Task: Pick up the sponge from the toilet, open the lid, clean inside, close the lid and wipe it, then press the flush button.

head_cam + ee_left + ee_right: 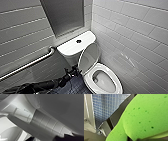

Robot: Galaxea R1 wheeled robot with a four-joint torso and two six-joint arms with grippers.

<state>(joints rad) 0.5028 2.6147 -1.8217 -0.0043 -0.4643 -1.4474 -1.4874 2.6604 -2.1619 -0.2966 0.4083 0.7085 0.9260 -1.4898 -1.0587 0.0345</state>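
The white lid (88,58) stands raised and leans back toward the tank, leaving the seat ring (117,86) and the bowl (103,81) uncovered. On the white tank cover (70,47) sits the dark round flush button (78,41). My left arm reaches in from the lower left, and my left gripper (74,71) is open just beside the lid's left edge. In the left wrist view that edge (22,125) runs close by. The bright green sponge (144,116) is pinched in my right gripper (134,137), which is shut on it.
A metal grab bar (30,63) runs along the tiled wall on the left. A recessed grey panel (65,15) is set in the wall above the tank. A tiled wall (135,37) closes in on the toilet's right. Small-tiled floor (106,106) lies below the sponge.
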